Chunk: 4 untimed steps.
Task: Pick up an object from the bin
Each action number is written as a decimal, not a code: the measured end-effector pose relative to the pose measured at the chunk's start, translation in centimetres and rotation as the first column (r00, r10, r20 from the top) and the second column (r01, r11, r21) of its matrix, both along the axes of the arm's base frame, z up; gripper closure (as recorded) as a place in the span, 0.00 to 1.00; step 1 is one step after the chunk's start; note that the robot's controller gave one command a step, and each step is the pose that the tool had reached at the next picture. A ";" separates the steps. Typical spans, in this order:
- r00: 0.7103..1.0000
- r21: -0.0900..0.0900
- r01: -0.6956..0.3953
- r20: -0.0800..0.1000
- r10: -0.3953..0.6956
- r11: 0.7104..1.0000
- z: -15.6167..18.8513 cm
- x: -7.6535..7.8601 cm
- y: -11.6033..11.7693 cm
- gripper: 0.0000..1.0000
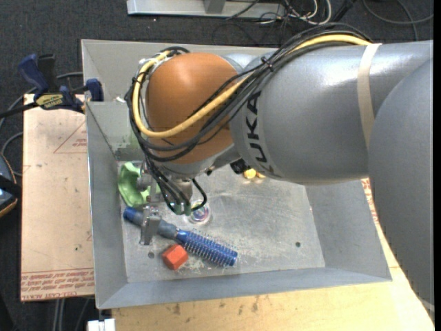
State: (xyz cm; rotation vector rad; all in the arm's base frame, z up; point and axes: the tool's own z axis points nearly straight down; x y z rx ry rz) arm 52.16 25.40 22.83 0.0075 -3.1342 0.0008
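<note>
Gripper point(148, 230) by blue brush point(207, 248); diagonal, bristles lower-right (handle upper-left)

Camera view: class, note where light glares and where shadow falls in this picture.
In the camera view, a broad soft highlight lies on the arm's grey shell and a fainter sheen on its orange cover; the bin floor shows a pale scuffed patch; shadow gathers under the wrist beside the green thing; the blue brush and red block lie fully lit.
</note>
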 end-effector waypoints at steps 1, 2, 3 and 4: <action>0.989 -0.002 -0.145 0.001 0.145 0.989 -10.7 3.0 -5.4 0.00; 0.964 0.005 -0.265 0.027 0.265 0.964 -15.2 0.7 -8.0 0.00; 0.964 0.004 -0.265 0.022 0.265 0.964 -15.2 0.6 -8.0 1.00; 0.874 0.000 -0.486 0.017 0.486 0.874 -1.0 1.6 -7.9 1.00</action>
